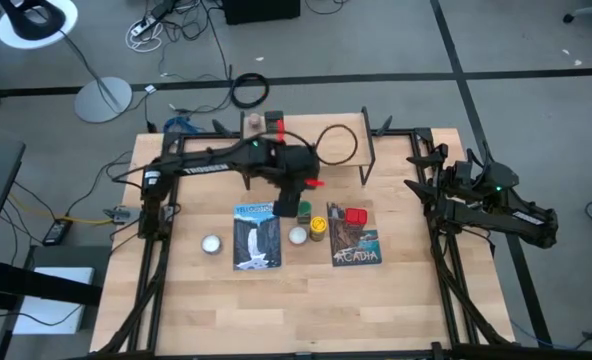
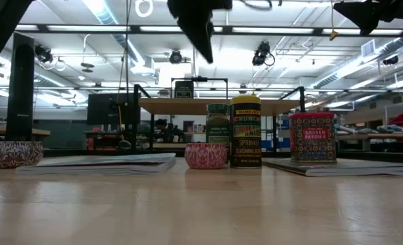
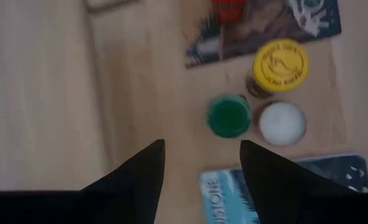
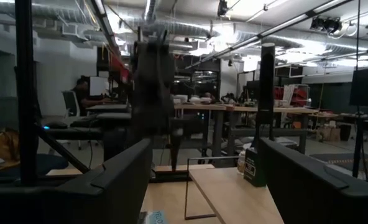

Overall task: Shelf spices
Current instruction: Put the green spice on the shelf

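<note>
My left gripper (image 1: pixel 288 207) (image 3: pixel 201 155) hangs open above the table, just short of the green jar (image 3: pixel 229 116) (image 1: pixel 304 210). The yellow-capped jar (image 3: pixel 281 62) (image 2: pixel 246 131) stands upright beside the green jar. The red tin (image 1: pixel 356 215) (image 2: pixel 312 136) stands on a picture book (image 1: pixel 354 243). The shelf (image 1: pixel 306 142) (image 2: pixel 222 105) stands toward the far edge, and the dark square tin (image 2: pixel 183 89) (image 4: pixel 253 168) sits on its board. Another small container (image 1: pixel 253 122) stands beside that tin. My right gripper (image 4: pixel 206 162) waits open at the table's right side.
A white-topped round tin stands against the green and yellow-capped jars, and a second one stands farther left. A blue picture book (image 1: pixel 256 235) lies flat under my left gripper's near side. A black cable loops over the shelf (image 1: pixel 338 143). The near half of the table is bare wood (image 1: pixel 306 310).
</note>
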